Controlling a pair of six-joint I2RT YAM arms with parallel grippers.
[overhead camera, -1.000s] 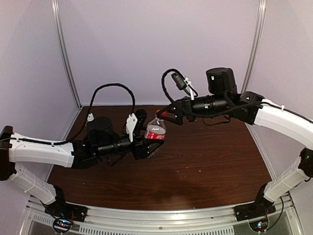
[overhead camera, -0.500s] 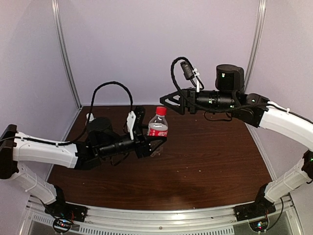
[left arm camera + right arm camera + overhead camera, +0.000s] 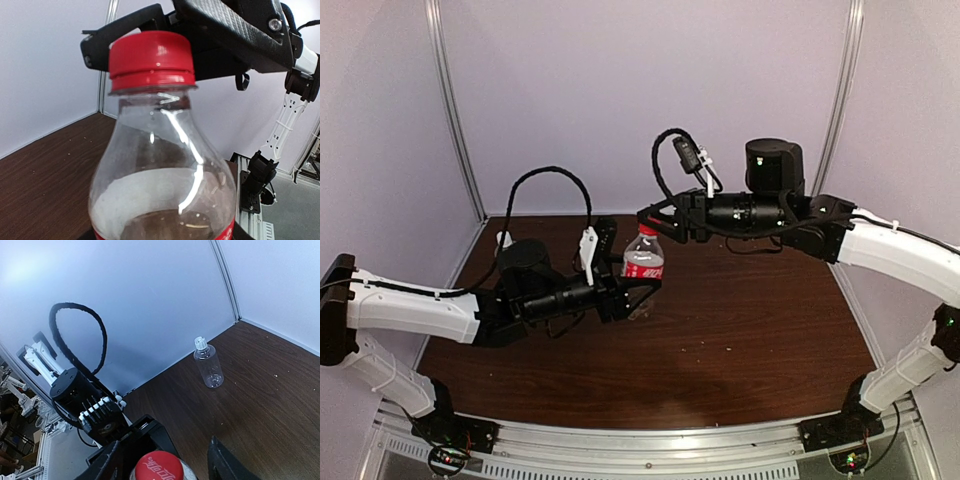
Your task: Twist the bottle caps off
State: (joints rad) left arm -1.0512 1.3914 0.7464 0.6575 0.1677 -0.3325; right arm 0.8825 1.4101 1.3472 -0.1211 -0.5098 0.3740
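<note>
The shorter bottle [image 3: 643, 264] with a red label band stands upright off the table, and my left gripper [image 3: 636, 292] is shut on its lower body. In the left wrist view the bottle [image 3: 160, 165] fills the frame, its red cap [image 3: 151, 59] on the neck. My right gripper [image 3: 650, 224] hovers over that cap. In the right wrist view the cap [image 3: 159, 467] lies between the black fingers [image 3: 107, 462], open, with a visible gap on the right side. The taller plain bottle [image 3: 208, 367] with a white cap [image 3: 200, 343] stands near the back wall; only its cap [image 3: 504, 239] shows from above.
Dark wooden table [image 3: 740, 320] enclosed by pale walls with metal corner posts [image 3: 455, 110]. The left arm's cable loop [image 3: 555, 175] arches above the back left. A metal rail [image 3: 650, 445] runs along the near edge.
The bottle went from tilted to upright in the left gripper. The right gripper drew back and up off the cap, then came down over it again with its jaws narrowing.
</note>
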